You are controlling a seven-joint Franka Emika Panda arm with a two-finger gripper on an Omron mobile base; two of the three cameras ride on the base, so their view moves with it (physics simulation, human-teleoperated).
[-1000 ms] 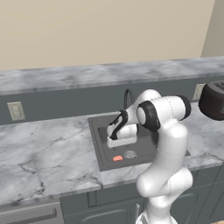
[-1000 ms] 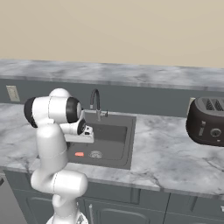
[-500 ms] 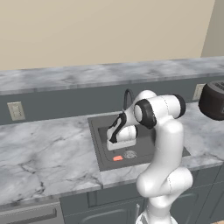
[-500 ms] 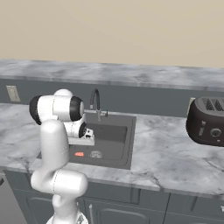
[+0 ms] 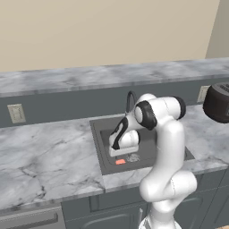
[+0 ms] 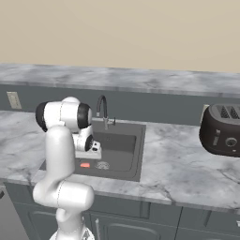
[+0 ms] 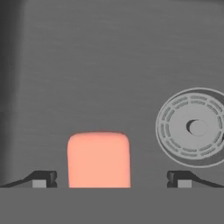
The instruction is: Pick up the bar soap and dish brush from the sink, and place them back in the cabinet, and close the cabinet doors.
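Jaws (image 7: 111, 179): stood wide open in the hand view, one dark tip at 7 o'clock and the other at 5 o'clock, gripping nothing; the bar soap lay between them, clear of both tips.
Bar soap (image 7: 99, 159): a salmon block flat on the sink floor, at 6 o'clock in the hand view; in the left base view (image 5: 120, 162) it sat at the near edge of the basin, just below the hand.
Drain (image 7: 193, 127): a round metal grate at 3 o'clock in the hand view, beside the soap but apart from it; in the right base view (image 6: 102, 165) it lay just right of the soap (image 6: 85, 164).
Sink (image 5: 100, 138): a dark grey basin sunk into the marble desk (image 5: 49, 156); the white arm bent down into it from the near side.
Dish brush: possibly hidden under the hand; I could not make it out.
Faucet (image 6: 102, 110): a dark arch at the far rim of the sink, at 12 o'clock from the basin.
Toaster (image 6: 220, 129): dark, on the desk well to the right of the sink, at 3 o'clock.
Wall outlet (image 5: 16, 113): on the grey backsplash, far left, at 9 o'clock.
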